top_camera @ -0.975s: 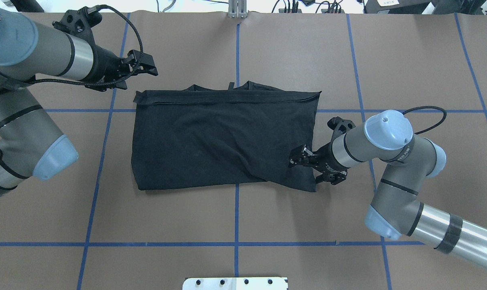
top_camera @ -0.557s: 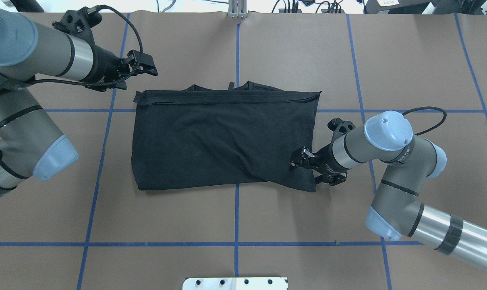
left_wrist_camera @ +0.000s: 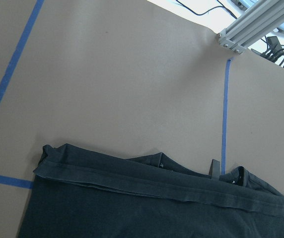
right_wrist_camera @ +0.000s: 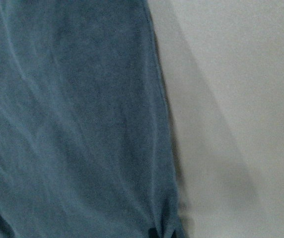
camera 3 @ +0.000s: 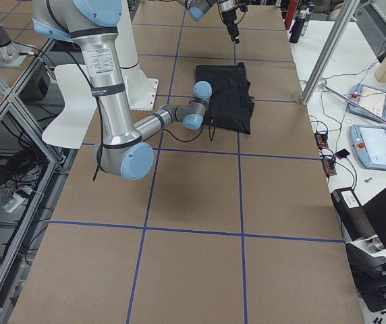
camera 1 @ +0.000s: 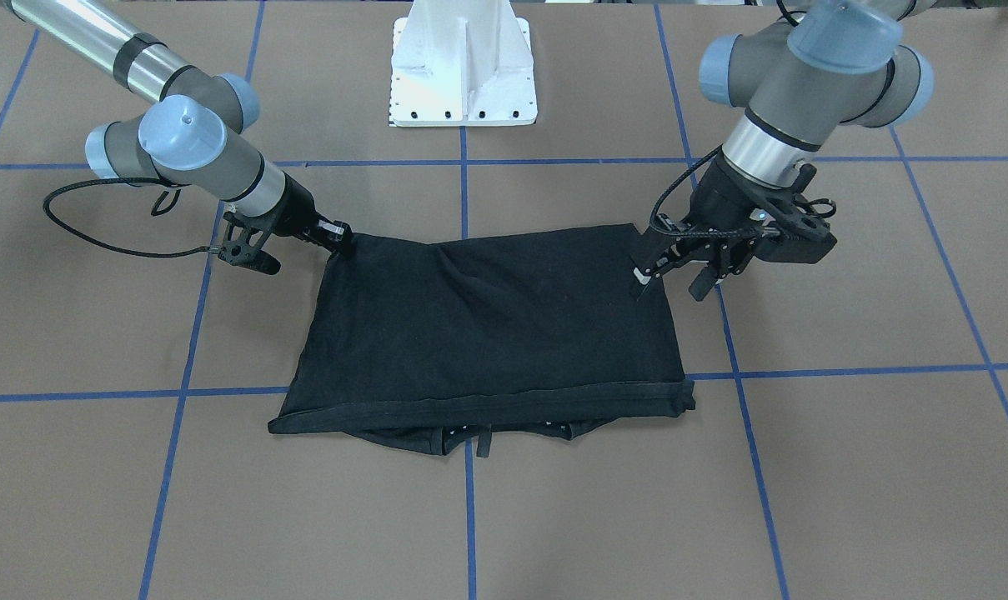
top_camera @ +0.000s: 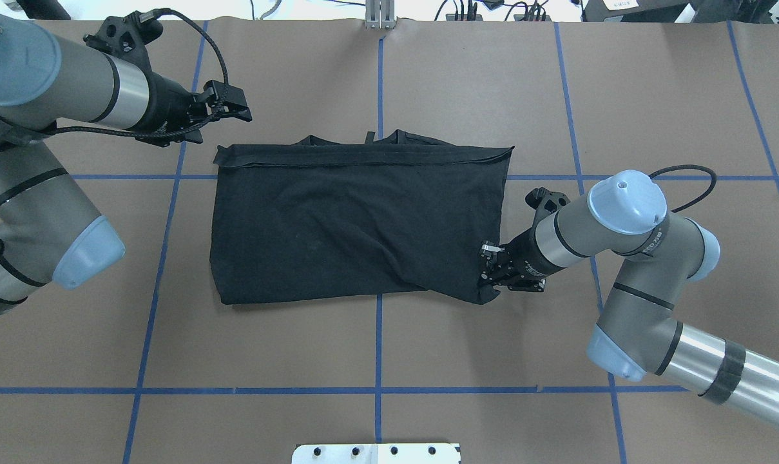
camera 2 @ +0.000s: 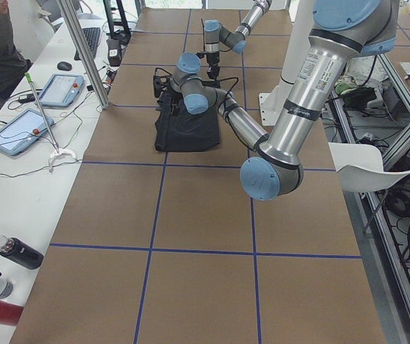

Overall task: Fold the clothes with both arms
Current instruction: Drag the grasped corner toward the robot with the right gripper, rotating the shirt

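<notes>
**Right gripper has closed on a corner of the T-shirt**

The black T-shirt [top_camera: 357, 225] lies folded into a wide rectangle in the middle of the table [top_camera: 492, 90]. Its plain side is up, and the collar [top_camera: 370, 136] shows past its far edge.

One second ago the right gripper [top_camera: 490, 274] stood over the near right corner of the cloth with its jaws apart. That corner lay flat and reached out to a point. Now the jaws are pressed together on this corner and the gripper has moved a little toward the robot. The point of cloth is drawn in and bunched at the fingers. The right wrist view agrees: the cloth fills its left half or so from very close and gathers into a small pinch at the lower edge. The rest of the T-shirt has not shifted.

The left gripper [top_camera: 242, 108] has not moved at all. It hangs above the table near the far left corner of the T-shirt, with its jaws apart and nothing in them.

For the task, this probably means the right gripper is ready to pull the cloth by this corner. Only one side is held, so the right gripper likely moves the cloth alone while the left gripper stays where it is.
</notes>
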Robot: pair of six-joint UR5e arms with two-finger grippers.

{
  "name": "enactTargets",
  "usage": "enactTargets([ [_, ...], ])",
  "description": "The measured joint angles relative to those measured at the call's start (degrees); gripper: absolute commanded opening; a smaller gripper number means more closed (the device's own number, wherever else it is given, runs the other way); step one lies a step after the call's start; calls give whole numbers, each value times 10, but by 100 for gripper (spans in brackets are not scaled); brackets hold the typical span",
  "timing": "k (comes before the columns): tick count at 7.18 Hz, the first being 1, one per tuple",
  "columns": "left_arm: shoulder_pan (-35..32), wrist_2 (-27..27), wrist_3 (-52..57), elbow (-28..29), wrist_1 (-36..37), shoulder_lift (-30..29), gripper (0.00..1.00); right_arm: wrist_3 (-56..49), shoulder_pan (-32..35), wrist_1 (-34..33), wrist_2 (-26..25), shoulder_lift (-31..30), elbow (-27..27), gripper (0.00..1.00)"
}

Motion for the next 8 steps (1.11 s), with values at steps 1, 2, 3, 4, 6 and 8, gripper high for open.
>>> enactTargets([
  [1, 0, 0, 0, 0, 0, 0, 100, 0, 2, 0, 20, -12, 25, 0],
  [2, 0, 0, 1, 1, 0, 0, 100, 0, 4, 0, 43, -29, 59, 0],
  [3, 0, 0, 1, 1, 0, 0, 100, 0, 0, 0, 61, -45, 90, 0],
  [4, 0, 0, 0, 2, 0, 0, 100, 0, -19, 1, 70, -62, 122, 0],
  [6, 1, -1, 0, 7, 1, -1, 100, 5, -91, 4, 75, -76, 176, 0],
  [8, 3, -1, 1, 14, 0, 0, 100, 15, -160, 7, 78, -69, 202, 0],
])
